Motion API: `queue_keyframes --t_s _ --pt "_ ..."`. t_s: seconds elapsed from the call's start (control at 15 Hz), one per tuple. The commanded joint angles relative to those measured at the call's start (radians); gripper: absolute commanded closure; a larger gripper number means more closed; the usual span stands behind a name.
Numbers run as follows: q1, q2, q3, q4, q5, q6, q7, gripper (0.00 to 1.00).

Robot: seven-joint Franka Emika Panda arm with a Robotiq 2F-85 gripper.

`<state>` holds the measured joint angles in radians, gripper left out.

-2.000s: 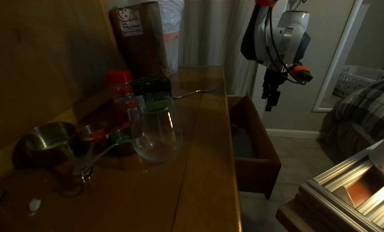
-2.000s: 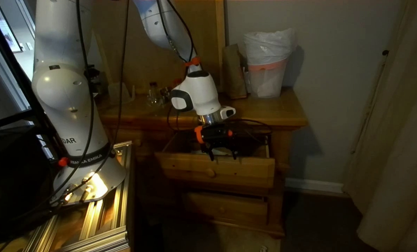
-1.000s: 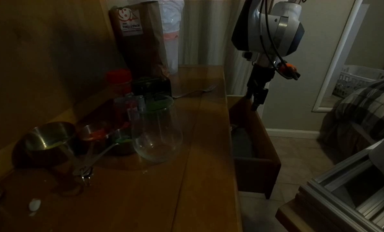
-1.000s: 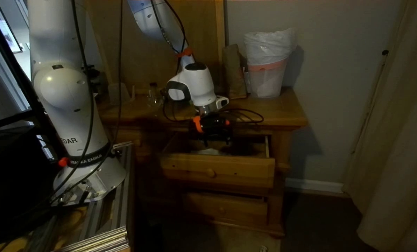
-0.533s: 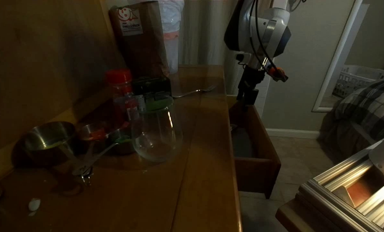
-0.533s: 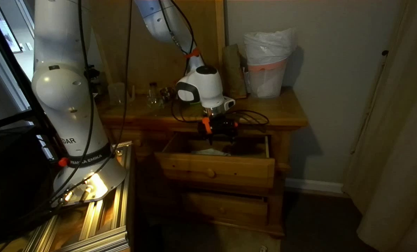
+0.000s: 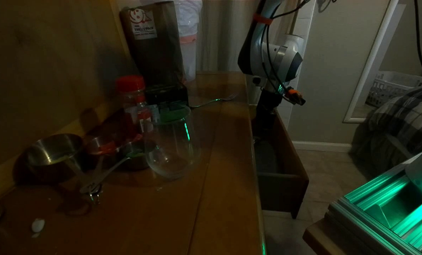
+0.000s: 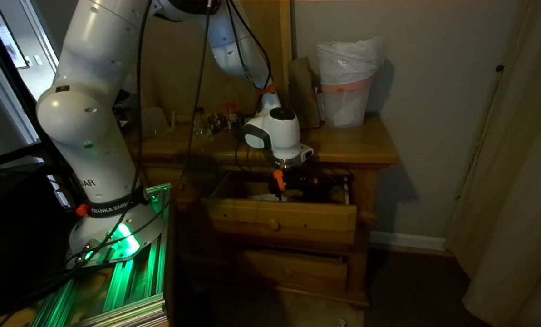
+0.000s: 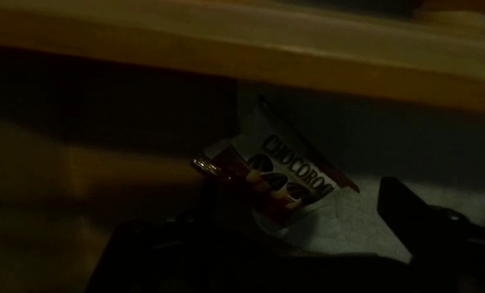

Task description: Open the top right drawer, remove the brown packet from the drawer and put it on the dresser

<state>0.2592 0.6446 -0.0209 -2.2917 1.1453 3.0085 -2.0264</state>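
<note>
points the gripper (image 9: pixel 297 185) down, spread wide and holding nothing, with the brown packet (image 9: pixel 281 179) seen between its tips inside the pulled-out top right drawer (image 8: pixel 243 215); reaches lower than half a second ago, and shows the base light (image 8: pixel 127 240) turned green.

Your arm (image 7: pixel 276 58) cut by top edge in both exterior views, in an exterior view your gripper (image 7: pixel 266 125) with tips lost in the dark drawer (image 7: pixel 284 148), last letter on the packet (image 9: pixel 283 175) unclear to you
</note>
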Motion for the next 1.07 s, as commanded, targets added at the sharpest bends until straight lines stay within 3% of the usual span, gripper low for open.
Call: queue_keyframes --t_s 0.0,0.47,0.6,1.0 --pt "-0.051 0.08 0.032 0.068 0.019 -0.005 -0.051 0.0" --pt "-0.079 0.168 0.055 0.128 0.006 0.0 -0.057 0.0" --pt "-0.078 0.183 0.056 0.139 0.004 0.006 -0.057 0.26" --pt "-0.076 0.189 0.05 0.147 0.0 0.007 -0.057 0.7"
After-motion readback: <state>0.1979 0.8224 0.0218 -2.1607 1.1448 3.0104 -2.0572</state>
